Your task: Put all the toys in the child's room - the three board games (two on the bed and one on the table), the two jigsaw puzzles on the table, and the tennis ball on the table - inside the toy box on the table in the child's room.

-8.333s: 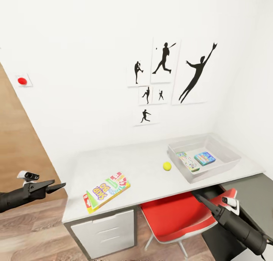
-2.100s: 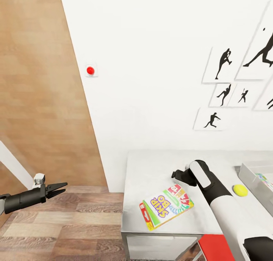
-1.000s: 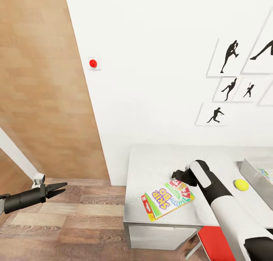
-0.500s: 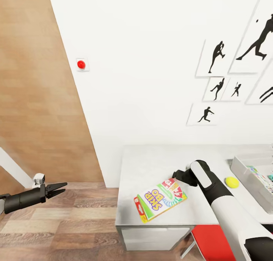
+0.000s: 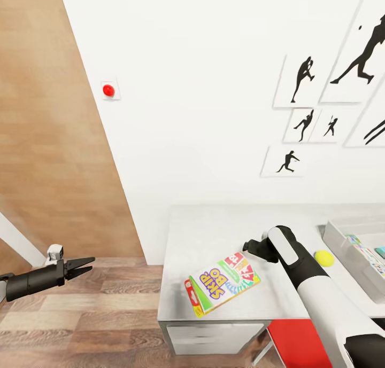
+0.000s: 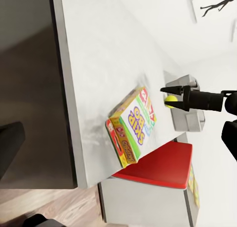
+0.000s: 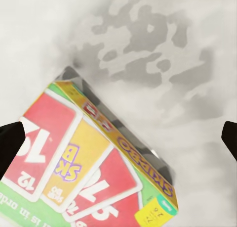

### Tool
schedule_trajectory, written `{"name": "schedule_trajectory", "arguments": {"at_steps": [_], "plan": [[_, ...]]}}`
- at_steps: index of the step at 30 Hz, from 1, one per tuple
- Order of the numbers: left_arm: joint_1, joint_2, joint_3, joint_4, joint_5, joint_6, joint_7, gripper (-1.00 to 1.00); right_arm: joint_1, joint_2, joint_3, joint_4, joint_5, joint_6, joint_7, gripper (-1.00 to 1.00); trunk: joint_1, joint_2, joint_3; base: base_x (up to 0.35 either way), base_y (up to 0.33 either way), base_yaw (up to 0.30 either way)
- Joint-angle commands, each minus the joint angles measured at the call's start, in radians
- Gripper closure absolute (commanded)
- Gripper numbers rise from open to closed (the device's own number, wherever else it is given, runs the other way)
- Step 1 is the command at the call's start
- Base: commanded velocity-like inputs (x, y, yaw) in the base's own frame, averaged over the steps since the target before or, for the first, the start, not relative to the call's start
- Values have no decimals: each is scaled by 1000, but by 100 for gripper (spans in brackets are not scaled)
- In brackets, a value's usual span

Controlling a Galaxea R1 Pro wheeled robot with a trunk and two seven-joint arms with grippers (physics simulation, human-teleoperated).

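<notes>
Black right gripper (image 5: 249, 246), jaws spread wide, hovers over the yellow-green-red flat cardboard game box (image 5: 221, 282) at lower centre, apparently needing descent to grasp it.

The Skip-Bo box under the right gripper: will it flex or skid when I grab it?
The Skip-Bo box looks like rigid cardboard with crisp edges, so probably stiff. Lying flat on the smooth table, it may slide if nudged. The right gripper hangs open above its corner.

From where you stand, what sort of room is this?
Probably a child's bedroom or playroom: black baseball-player silhouette pictures hang on the white wall, and a colourful flat game box and small yellow-green ball lie on the pale grey desk.
</notes>
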Motion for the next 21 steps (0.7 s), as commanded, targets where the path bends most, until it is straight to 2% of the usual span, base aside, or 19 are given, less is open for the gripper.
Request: {"name": "schedule_trajectory", "arguments": {"at_steps": [1,21], "plan": [[-1,0,0,0,4,7,0,-100,-1,-1,4,-1,-10,1,-10,-100,1,-2,-3,1,-2,0],[-1,0,0,0,2,7,1,-100,-1,-1,5,-1,-10,1,-10,-100,1,-2,-32,-9,5,0]]}}
